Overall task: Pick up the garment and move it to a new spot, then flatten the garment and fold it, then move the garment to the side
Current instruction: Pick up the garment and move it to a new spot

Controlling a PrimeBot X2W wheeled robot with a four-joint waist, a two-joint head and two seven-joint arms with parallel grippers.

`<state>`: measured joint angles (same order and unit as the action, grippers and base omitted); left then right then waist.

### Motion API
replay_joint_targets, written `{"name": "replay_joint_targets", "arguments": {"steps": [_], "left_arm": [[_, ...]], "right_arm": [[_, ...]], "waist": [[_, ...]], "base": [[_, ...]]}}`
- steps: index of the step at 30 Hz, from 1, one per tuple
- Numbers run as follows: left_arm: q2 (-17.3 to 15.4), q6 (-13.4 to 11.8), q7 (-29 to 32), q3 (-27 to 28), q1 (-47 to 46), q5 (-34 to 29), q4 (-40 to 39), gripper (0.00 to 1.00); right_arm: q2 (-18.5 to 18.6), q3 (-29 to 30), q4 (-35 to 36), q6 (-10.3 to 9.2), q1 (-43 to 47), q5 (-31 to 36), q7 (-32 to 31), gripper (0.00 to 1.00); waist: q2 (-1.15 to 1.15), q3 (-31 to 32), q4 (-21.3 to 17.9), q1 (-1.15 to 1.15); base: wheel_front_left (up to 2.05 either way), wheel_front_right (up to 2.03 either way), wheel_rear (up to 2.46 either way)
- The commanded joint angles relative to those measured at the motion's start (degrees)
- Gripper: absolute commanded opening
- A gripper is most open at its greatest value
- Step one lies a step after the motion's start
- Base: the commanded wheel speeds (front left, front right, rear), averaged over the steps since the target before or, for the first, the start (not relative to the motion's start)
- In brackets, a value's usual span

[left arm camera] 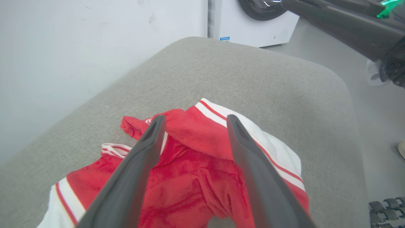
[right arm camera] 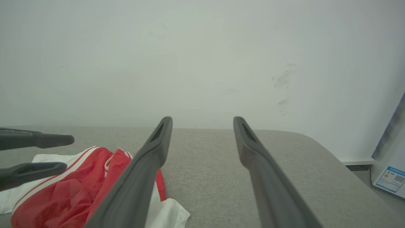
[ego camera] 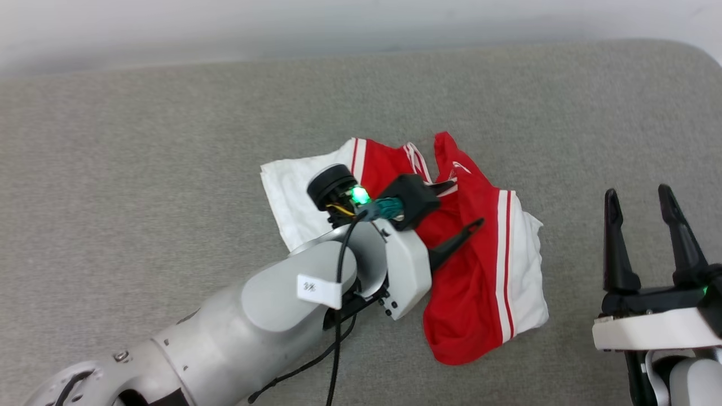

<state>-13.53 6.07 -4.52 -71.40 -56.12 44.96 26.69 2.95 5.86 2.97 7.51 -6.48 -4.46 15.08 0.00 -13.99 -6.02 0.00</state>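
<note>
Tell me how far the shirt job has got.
Done: nothing certain; the shirt lies crumpled on the grey cushion, and whether this is its new spot cannot be told. In hand: the left tool hovers open over the shirt, gripping nothing; the right tool stands open, apart at the side. Left: flattening, folding and moving it aside.

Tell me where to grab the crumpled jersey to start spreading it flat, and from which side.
Probably the white sleeve on the jersey's right edge, taken by the right gripper coming in low from the robot's right. That sleeve lies exposed at the heap's rim on the gray cushion, while the red middle is bunched in folds. The left gripper hangs open over that middle.
</note>
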Motion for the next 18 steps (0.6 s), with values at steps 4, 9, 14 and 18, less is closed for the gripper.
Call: {"name": "replay_joint_targets", "arguments": {"steps": [4, 9, 14, 18], "left_arm": [[-1.24, -4.91, -7.49, 2.85, 4.14, -1.01, 1.26, 1.0], [-4.29, -12.31, -10.48, 7.78, 8.92, -3.25, -0.84, 1.0], [-7.79, -19.71, -10.71, 17.71, 17.08, -8.24, -8.67, 1.0], [-9.5, -23.76, -10.67, 26.14, 25.38, -12.59, -14.55, 1.0]], "right_arm": [[-0.13, 0.37, -0.9, -0.05, 2.47, 0.68, 0.14, 1.0], [-0.13, 0.94, -1.58, -0.05, 4.67, 1.01, 0.14, 1.0], [-0.12, 1.28, -2.16, -0.05, 6.33, 1.05, 0.14, 1.0], [-0.12, 1.32, -2.46, -0.05, 7.29, 0.98, 0.14, 1.0]], "waist": [[0.0, 4.95, 3.53, 0.0], [0.0, 7.72, 5.43, 0.0], [0.0, 9.93, 7.03, 0.0], [0.0, 11.35, 7.94, 0.0]], "base": [[0.0, 0.0, 0.0], [0.0, 0.0, 0.0], [0.0, 0.0, 0.0], [0.0, 0.0, 0.0]]}}
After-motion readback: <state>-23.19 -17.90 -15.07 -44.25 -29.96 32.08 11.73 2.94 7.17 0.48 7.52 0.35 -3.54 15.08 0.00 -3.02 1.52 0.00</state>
